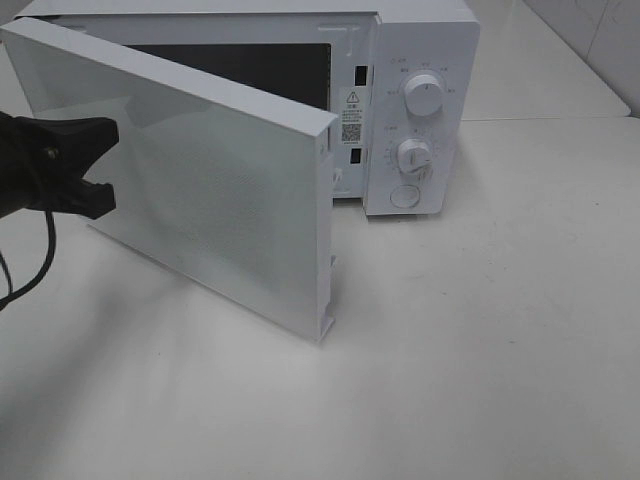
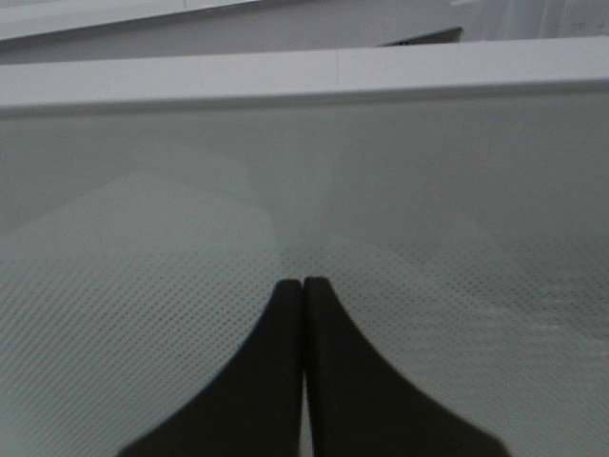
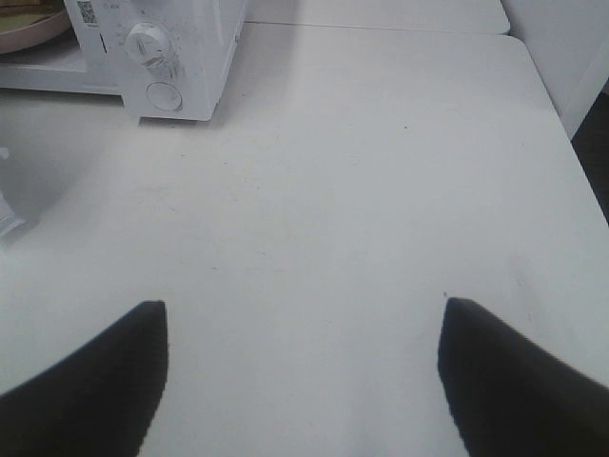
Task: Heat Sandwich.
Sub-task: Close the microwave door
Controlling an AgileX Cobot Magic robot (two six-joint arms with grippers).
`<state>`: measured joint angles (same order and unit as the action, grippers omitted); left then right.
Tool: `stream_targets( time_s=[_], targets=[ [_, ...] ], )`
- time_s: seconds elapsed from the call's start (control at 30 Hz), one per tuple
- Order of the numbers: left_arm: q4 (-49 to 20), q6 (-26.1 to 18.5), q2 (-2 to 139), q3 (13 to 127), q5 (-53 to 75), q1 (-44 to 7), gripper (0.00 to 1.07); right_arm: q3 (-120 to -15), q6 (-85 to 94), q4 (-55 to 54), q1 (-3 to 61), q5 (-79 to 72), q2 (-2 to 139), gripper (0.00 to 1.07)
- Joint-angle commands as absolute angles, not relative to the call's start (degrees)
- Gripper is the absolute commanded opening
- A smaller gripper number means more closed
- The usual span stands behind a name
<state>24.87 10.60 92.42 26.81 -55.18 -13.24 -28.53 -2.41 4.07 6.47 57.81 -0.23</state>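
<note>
Sandwich [image 3: 27,8], right wrist view only

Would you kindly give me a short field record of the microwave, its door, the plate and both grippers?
Microwave: white box microwave oven with two round dials, on the white table.
Door: white-framed door with dotted window, partly open.
Plate: pink round plate, edge visible inside the cavity; its load is cut off by the frame.
Left gripper: shut, tips at the door's window.
Right gripper: open, over the table.
</note>
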Motion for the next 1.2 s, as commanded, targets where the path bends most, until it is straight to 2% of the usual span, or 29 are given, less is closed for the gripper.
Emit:
stream_targets(
  time_s=[0.03, 0.23, 0.53, 0.57, 0.67, 0.9, 1.1, 1.2],
  targets=[
    [21.14, 10.89, 93.45, 29.22, -54.37, -16.27, 0.00, -28.48, -2.86, 3.90, 6.13, 56.95, -1.78, 0.75],
    [16.16, 10.94, 95.17, 33.69, -50.65, -20.74, 0.00, -28.48, -2.86, 3.90, 6.13, 56.95, -1.78, 0.75],
    [7.96, 5.90, 100.21, 41.31, -50.19, -28.07, 0.00, -28.48, -2.86, 3.90, 6.13, 56.95, -1.78, 0.75],
    [4.70, 4.41, 101.30, 42.69, -50.19, -29.74, 0.00, -28.48, -2.86, 3.90, 6.13, 56.95, -1.78, 0.75],
    [0.57, 1.95, 103.19, 44.81, -50.19, -31.91, 0.00, -28.48, -2.81, 3.90, 6.13, 56.95, -1.78, 0.75],
    [-4.47, 0.00, 106.74, 49.39, -48.36, -35.58, 0.00, -28.48, -2.81, 3.90, 6.13, 56.95, -1.78, 0.75],
    [-8.02, 0.00, 109.26, 52.48, -47.44, -37.41, 0.00, -28.48, -2.81, 3.90, 6.13, 56.95, -1.78, 0.75],
    [-11.63, -3.15, 110.52, 54.83, -47.33, -38.50, 0.00, -28.48, -2.81, 3.90, 6.13, 56.95, -1.78, 0.75]
  ],
)
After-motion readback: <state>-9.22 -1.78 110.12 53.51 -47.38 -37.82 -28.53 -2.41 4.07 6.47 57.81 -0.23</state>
